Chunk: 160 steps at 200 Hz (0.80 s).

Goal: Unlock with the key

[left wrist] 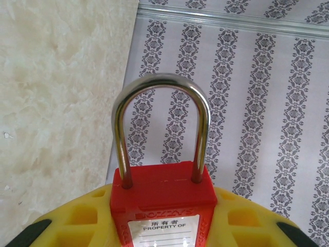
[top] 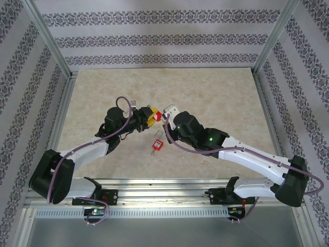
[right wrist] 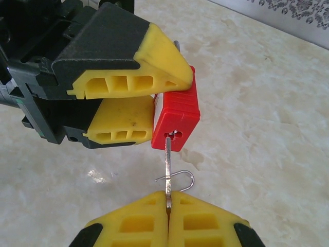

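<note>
L gripper [right wrist: 167,98] clamps red padlock [right wrist: 176,122], keyhole toward R gripper [right wrist: 168,206], closed tight on key [right wrist: 168,159], blade just short of keyway.

Bright even light; soft shadows; glare on padlock shackle [left wrist: 160,81]; sharp focus.

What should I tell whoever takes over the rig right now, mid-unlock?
Left gripper: shut on the red plastic padlock.
Right gripper: shut on the thin silver metal key, whose tip is just short of the keyhole on the padlock's end face.
Done: padlock gripped, key brought up to the keyhole.
Left: insert and turn the key. The steel shackle has both legs seated in the body, so it looks locked.
Also: a small red item lies on the beige marbled table near the grippers.
</note>
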Motion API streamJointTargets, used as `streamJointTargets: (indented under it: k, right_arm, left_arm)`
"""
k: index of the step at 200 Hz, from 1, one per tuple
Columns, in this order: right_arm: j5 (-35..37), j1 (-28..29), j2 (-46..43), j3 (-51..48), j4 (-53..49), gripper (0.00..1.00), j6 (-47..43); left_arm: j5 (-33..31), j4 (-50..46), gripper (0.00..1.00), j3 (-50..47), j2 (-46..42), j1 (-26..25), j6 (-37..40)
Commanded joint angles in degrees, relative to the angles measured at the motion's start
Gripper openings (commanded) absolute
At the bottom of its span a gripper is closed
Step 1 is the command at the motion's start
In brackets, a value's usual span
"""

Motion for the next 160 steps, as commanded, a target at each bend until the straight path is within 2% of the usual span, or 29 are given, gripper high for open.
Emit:
streamJointTargets:
  k: [1,84,160]
  right_arm:
    - [-1.39,-0.9,0.35,-0.9,1.27,0.0,0.52]
    - [-5.3,-2.64,1.14,-2.49,2.45,0.0,2.24]
    - [-5.42,-2.95,1.83,-2.4,2.98,0.0,2.46]
  left_arm:
    - [0.23,1.27,0.0,-0.2,-0.88,-0.7,1.03]
    - [-0.19,2.08,0.0,-0.38,-0.64,-1.19,1.05]
    - [-0.48,2.14,0.0,-0.55,-0.05,-1.96,1.17]
